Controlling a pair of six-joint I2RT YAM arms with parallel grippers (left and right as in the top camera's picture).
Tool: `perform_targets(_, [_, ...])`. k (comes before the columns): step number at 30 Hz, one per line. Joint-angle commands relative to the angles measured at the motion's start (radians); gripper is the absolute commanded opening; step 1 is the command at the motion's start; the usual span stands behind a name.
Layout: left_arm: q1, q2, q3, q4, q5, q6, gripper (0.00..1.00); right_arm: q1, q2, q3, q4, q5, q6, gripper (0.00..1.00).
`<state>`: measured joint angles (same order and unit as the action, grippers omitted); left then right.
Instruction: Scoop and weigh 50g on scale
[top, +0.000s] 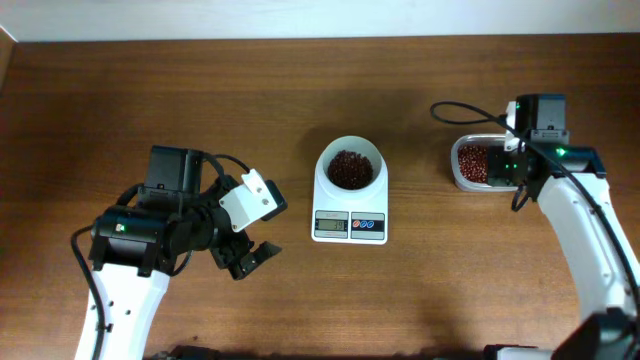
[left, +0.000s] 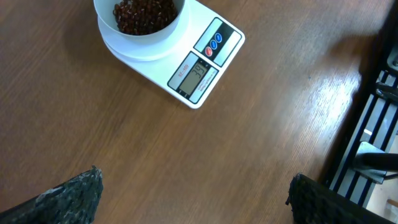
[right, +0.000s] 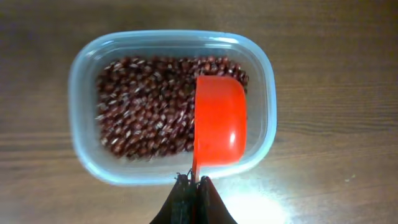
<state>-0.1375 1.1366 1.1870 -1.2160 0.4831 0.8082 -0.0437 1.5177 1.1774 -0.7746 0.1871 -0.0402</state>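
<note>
The scale (top: 349, 222) sits near the middle of the wooden table (top: 200, 100). Its display and buttons face the near edge, and the round white bowl (top: 349, 168) on top holds a small heap of red beans (left: 144, 12). To its left, the left gripper (top: 250, 258) hangs over bare wood with its jaws spread wide and nothing between them. At the far right, the right gripper (right: 193, 194) is pinched tight on the thin handle of a red scoop (right: 219, 121). The scoop's cup lies over the right side of the clear tub (right: 84, 124) of beans.
</note>
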Motion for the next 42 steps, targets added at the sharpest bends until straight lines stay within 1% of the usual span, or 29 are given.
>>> perform_targets(1, [0.005, -0.008, 0.020, -0.002, 0.018, 0.017, 0.99, -0.005, 0.079, -0.014, 0.050, 0.049, -0.011, 0.04])
perform_targets(6, [0.005, -0.008, 0.020, -0.002, 0.018, 0.017, 0.99, -0.005, 0.136, -0.014, 0.065, -0.026, -0.011, 0.04])
perform_targets(13, [0.005, -0.008, 0.020, -0.002, 0.018, 0.017, 0.99, -0.005, 0.140, -0.014, 0.065, -0.220, -0.011, 0.04])
perform_targets(18, [0.005, -0.008, 0.020, -0.002, 0.018, 0.017, 0.99, -0.010, 0.140, -0.014, 0.064, -0.281, 0.024, 0.04])
perform_targets(21, [0.005, -0.008, 0.020, -0.002, 0.018, 0.017, 0.99, -0.046, 0.140, -0.014, 0.057, -0.357, 0.024, 0.04])
perform_targets(25, [0.005, -0.008, 0.020, -0.002, 0.018, 0.017, 0.99, -0.124, 0.142, -0.014, 0.042, -0.396, 0.057, 0.04])
perform_targets(30, [0.005, -0.008, 0.020, -0.002, 0.018, 0.017, 0.99, -0.201, 0.198, -0.014, 0.032, -0.563, 0.056, 0.04])
perform_targets(36, [0.005, -0.008, 0.020, -0.002, 0.018, 0.017, 0.99, -0.221, 0.253, -0.014, 0.043, -0.716, 0.056, 0.04])
perform_targets(42, [0.005, -0.008, 0.020, -0.002, 0.018, 0.017, 0.99, -0.246, 0.253, -0.014, 0.042, -0.735, 0.057, 0.04])
